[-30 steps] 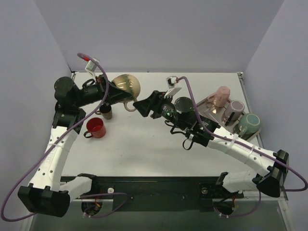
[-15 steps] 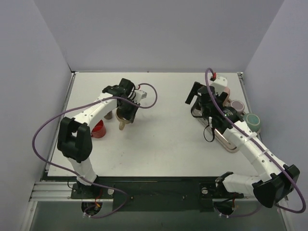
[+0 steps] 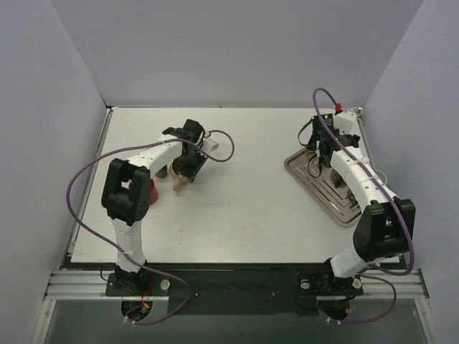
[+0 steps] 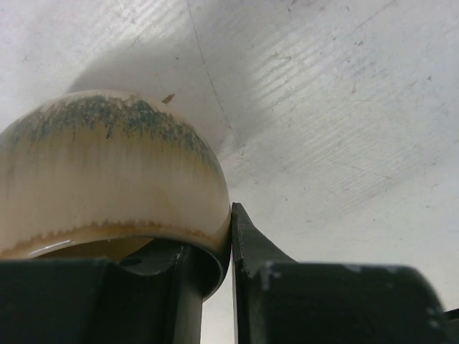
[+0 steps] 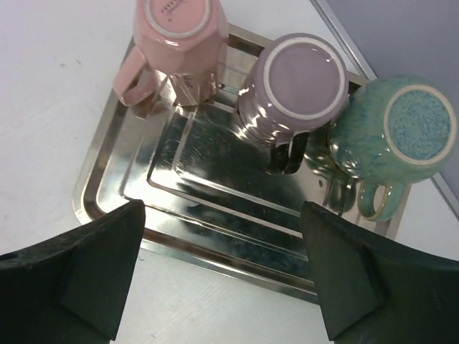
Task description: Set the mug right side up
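My left gripper (image 4: 224,251) is shut on the wall of a cream mug (image 4: 107,179) with blue-green drips, one finger inside the rim and one outside. The mug's opening faces the wrist and its base faces the table. In the top view the same mug (image 3: 181,178) sits under my left gripper (image 3: 188,165) at the table's left, its handle pointing toward the near side. My right gripper (image 5: 222,269) is open and empty above the near edge of a metal tray (image 5: 107,193). On the tray stand a pink mug (image 5: 176,43), a purple mug (image 5: 297,86) and a teal mug (image 5: 401,136), all bottom up.
A red mug (image 3: 148,192) and a dark brown mug (image 3: 163,170) stand just left of the cream mug, partly behind the left arm. The tray (image 3: 319,188) lies at the right, near the table's edge. White walls enclose the table at the back and sides.
The left arm has brought the cream mug down from high up to beside the red mug. The right gripper has opened, left the mug and swung back over the tray.
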`<state>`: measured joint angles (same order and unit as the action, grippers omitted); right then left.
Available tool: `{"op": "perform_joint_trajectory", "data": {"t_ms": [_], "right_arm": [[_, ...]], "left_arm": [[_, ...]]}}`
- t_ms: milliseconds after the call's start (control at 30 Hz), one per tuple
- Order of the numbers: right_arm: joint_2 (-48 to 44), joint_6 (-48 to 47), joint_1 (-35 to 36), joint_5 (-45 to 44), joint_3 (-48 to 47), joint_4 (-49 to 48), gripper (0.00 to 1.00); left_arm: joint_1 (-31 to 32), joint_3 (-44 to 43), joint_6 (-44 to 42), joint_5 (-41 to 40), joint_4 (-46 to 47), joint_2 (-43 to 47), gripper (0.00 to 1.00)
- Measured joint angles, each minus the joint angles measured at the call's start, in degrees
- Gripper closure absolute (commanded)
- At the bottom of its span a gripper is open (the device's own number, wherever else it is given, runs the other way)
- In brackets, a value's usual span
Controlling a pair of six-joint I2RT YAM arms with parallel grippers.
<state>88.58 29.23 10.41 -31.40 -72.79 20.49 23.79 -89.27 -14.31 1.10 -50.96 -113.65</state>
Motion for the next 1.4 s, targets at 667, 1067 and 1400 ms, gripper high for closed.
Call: {"op": "perform_joint_trajectory", "data": {"t_ms": [667,1067,1400], "right_arm": [[3.7,-5.4,-15.6,8.7,10.9,-4.1,0.41],[13.7,-10.3,-17.6,15.0,5.6,-6.3,0.69],[16.3,-11.5,-18.7,15.8,2.3,-5.8,0.82]], "left_arm": [[-7.0,-8.2,-4.4,11.8,-3.3,-3.0,0.36],[-6.5,-10.6,-4.9,16.2,-6.2,9.3,0.35],[-5.9,-10.6,-5.4,18.4,-8.0,9.6,0.35]]}}
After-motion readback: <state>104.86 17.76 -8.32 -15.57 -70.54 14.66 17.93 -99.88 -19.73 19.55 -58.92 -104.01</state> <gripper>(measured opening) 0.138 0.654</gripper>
